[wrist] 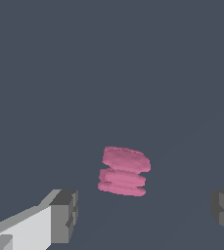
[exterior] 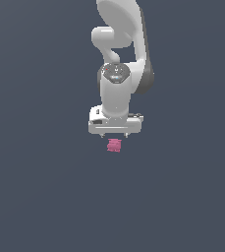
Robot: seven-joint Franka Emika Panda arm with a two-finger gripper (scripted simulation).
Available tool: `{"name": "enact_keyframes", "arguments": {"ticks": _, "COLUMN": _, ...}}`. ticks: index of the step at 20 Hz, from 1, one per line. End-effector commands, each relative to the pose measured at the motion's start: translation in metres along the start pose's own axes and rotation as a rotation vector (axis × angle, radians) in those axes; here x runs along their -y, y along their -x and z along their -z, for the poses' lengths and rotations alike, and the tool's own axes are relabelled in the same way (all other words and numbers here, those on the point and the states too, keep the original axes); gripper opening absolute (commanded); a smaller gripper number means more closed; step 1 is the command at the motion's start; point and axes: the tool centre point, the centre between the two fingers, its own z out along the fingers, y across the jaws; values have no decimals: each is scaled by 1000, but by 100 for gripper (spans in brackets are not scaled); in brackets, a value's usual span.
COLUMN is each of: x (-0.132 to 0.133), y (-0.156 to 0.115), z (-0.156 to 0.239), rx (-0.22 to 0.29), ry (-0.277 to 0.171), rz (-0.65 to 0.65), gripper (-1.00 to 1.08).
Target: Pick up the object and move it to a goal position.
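The object point(exterior: 114, 145) is a small pink lumpy ridged block lying on the dark grey floor. In the exterior view it shows just below the white hand of the arm. My gripper point(exterior: 114, 136) hangs above it, pointing down. In the wrist view the object point(wrist: 123, 171) lies ahead of the gap between the two grey fingertips point(wrist: 65, 215). The gripper point(wrist: 145, 212) is open wide and empty, and the fingers stand apart from the object on both sides.
The white arm point(exterior: 118, 49) rises behind the hand toward the top of the exterior view. The floor point(exterior: 45, 187) is a plain dark grey surface with nothing else showing on it.
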Motion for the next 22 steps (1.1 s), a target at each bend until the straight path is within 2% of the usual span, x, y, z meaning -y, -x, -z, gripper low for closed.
{"name": "enact_keyframes", "arguments": {"ticks": 1, "x": 0, "y": 0, "z": 0, "rx": 0, "ry": 0, "rz": 0, "gripper": 100}}
{"name": "enact_keyframes", "arguments": {"ticks": 11, "x": 8, "y": -7, "z": 8, "rx": -27, "ry": -37, "rz": -25, "gripper": 100}}
{"name": "enact_keyframes", "arguments": {"ticks": 17, "x": 8, "y": -6, "z": 4, "rx": -25, "ry": -35, "rz": -32, "gripper": 100}}
{"name": "enact_keyframes", "arguments": {"ticks": 22, "x": 7, "y": 1, "z": -14, "rx": -21, "ry": -28, "rz": -71, "gripper": 100}}
